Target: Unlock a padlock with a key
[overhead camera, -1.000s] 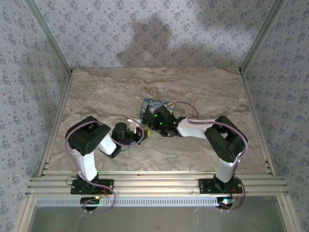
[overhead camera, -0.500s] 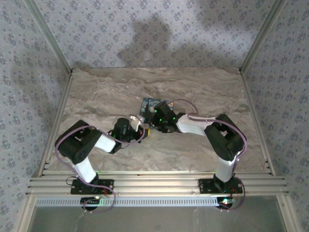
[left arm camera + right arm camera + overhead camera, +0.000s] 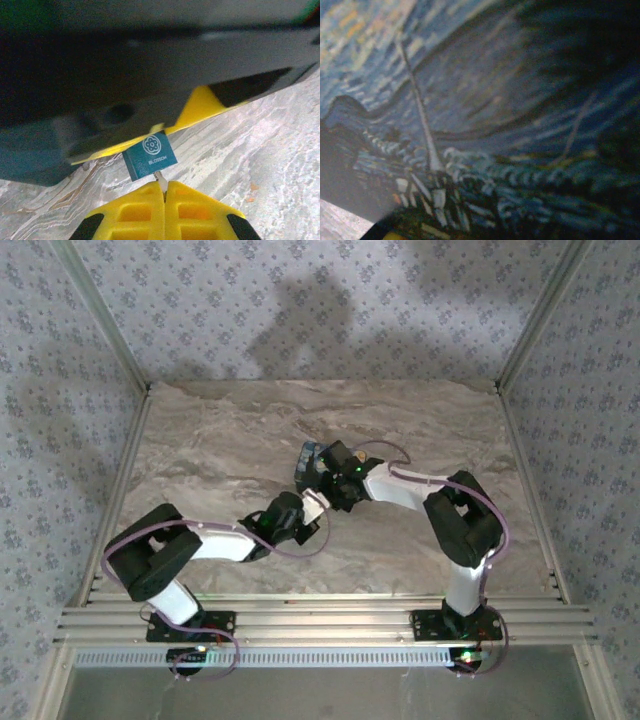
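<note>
White "BLOSSOM" lettering and a flower emblem mark the square teal head of the key (image 3: 150, 161), lower centre of the left wrist view. The left gripper (image 3: 164, 192) has its yellow ribbed fingers pressed together on the blade. Beyond lie a veined beige marble table (image 3: 220, 440), a swirl-print box (image 3: 308, 455) and floral-papered walls (image 3: 300, 300). Whether the right gripper (image 3: 325, 486) is apart or together cannot be told.

A: Where is the box (image 3: 308, 453)?
B: About the middle of the table (image 3: 200, 460), slightly toward its far edge, with the right gripper (image 3: 322, 480) at its near side
A: And the left gripper (image 3: 317, 503)?
B: Just before them, toward the near edge, with the key (image 3: 150, 156) between its fingertips, head pointing forward
</note>
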